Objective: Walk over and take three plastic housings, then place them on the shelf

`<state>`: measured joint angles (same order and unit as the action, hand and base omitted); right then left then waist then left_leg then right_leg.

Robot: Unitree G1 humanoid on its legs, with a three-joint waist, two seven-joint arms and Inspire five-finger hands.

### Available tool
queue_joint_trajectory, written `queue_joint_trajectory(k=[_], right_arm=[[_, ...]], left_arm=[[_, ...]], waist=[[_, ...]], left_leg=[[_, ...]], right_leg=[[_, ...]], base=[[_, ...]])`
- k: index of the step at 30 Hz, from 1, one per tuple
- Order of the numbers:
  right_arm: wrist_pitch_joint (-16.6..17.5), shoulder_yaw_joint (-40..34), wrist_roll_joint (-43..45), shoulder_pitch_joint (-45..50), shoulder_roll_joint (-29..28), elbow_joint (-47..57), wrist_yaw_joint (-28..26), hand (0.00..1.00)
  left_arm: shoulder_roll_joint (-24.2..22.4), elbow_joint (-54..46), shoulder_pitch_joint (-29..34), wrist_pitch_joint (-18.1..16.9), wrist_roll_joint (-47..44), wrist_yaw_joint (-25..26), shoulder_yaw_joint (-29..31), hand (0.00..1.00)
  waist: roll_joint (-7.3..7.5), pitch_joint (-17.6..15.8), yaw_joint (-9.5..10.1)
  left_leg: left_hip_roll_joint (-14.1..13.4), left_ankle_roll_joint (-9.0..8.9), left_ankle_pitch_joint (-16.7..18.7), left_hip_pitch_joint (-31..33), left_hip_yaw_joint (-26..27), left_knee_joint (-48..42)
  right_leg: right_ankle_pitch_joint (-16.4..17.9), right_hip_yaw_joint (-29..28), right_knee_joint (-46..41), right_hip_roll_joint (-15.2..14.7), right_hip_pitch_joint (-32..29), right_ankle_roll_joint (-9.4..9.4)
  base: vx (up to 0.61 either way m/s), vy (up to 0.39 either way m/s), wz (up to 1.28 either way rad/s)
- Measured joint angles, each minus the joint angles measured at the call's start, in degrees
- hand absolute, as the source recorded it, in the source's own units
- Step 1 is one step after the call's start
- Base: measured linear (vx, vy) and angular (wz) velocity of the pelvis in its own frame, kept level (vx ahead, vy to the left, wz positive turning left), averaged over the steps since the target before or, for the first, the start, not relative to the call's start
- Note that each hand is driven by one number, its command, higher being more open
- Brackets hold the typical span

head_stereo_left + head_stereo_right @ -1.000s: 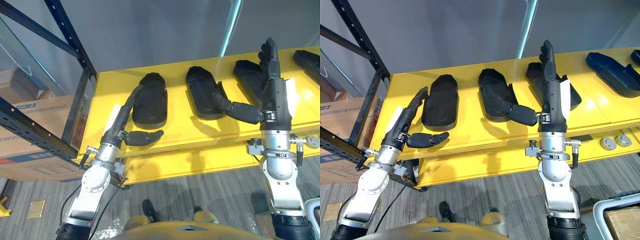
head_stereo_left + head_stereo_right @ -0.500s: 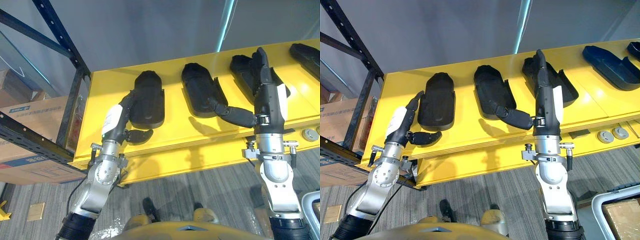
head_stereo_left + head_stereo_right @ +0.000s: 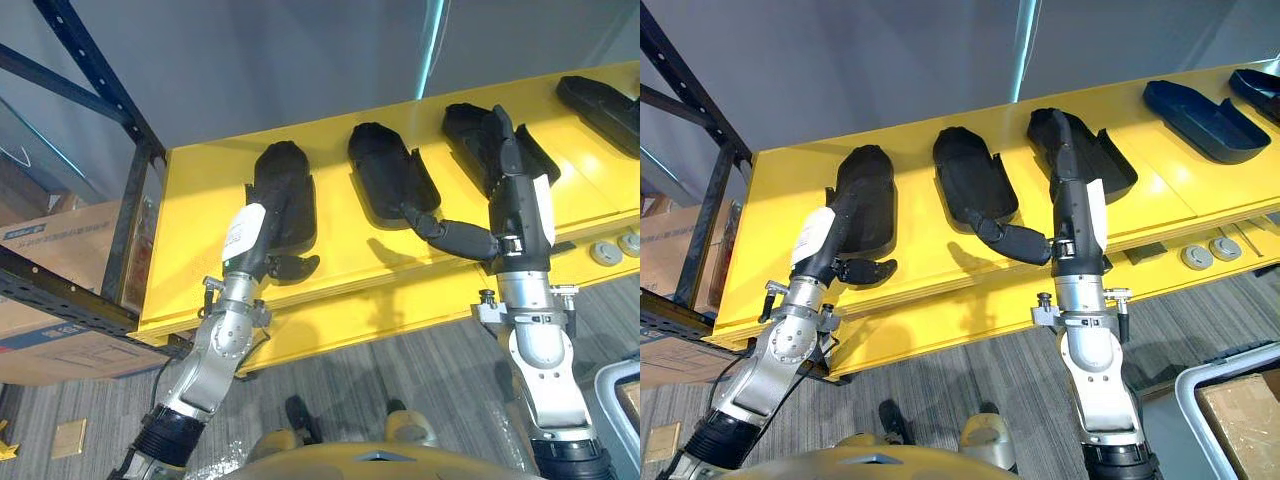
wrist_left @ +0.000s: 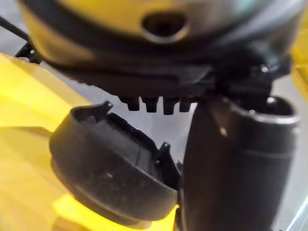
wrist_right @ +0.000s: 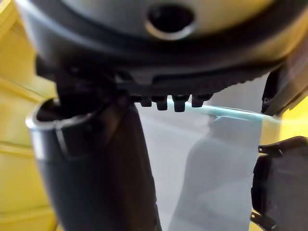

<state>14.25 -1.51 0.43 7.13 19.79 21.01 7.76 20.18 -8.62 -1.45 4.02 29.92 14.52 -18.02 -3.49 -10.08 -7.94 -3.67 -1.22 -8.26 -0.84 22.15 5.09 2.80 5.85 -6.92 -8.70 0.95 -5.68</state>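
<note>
Dark bulk of the right hand (image 5: 159,48) across the top of the frame, with a row of small dark nubs (image 5: 173,102) along its lower edge. Thick dark thumb (image 5: 106,183) running from left of centre down to the bottom edge. Yellow worktop (image 5: 17,154) at the far left. Edge of a black plastic housing (image 5: 281,183) in the lower right, apart from the thumb. Grey wall (image 5: 207,163) between them, crossed by a pale teal strip (image 5: 231,112).
</note>
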Motion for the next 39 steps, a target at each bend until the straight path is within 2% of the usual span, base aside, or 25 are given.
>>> queue_joint_trajectory(k=[5, 21, 39], right_arm=[[0.0, 0.35, 0.03, 0.89, 0.0, 0.0, -0.07, 1.0], [0.0, 1.8, 0.62, 1.12, -2.23, 0.0, -1.09, 1.0], [-0.01, 4.13, 2.28, 1.09, -2.23, 0.02, -2.24, 1.0]], left_arm=[[-0.01, 1.27, -0.59, 0.11, 0.01, 0.02, -1.71, 1.0], [-0.09, 2.64, -4.74, 5.01, 1.91, 2.04, -2.24, 1.0], [0.0, 4.1, -8.03, 5.12, 2.47, 2.0, -4.2, 1.0]], waist=[[0.01, 0.0, -0.08], [0.12, -0.06, -0.14], [0.24, 0.06, -0.19]], left_leg=[[-0.03, 0.04, 0.04, -0.19, 0.57, 0.01], [-0.01, 0.14, 0.09, -0.1, 1.26, 0.01], [-0.06, 0.15, 0.14, -0.29, 1.88, 0.01]], right_leg=[[0.1, -0.63, 0.01, 0.01, -0.13, 0.06], [-0.47, -1.41, -0.15, 0.01, -0.65, -0.3], [-0.55, -1.67, -0.54, 0.01, -0.72, -0.38]], base=[[-0.01, 0.017, -0.06], [0.0, 0.005, -0.02], [0.0, 0.0, 0.0]])
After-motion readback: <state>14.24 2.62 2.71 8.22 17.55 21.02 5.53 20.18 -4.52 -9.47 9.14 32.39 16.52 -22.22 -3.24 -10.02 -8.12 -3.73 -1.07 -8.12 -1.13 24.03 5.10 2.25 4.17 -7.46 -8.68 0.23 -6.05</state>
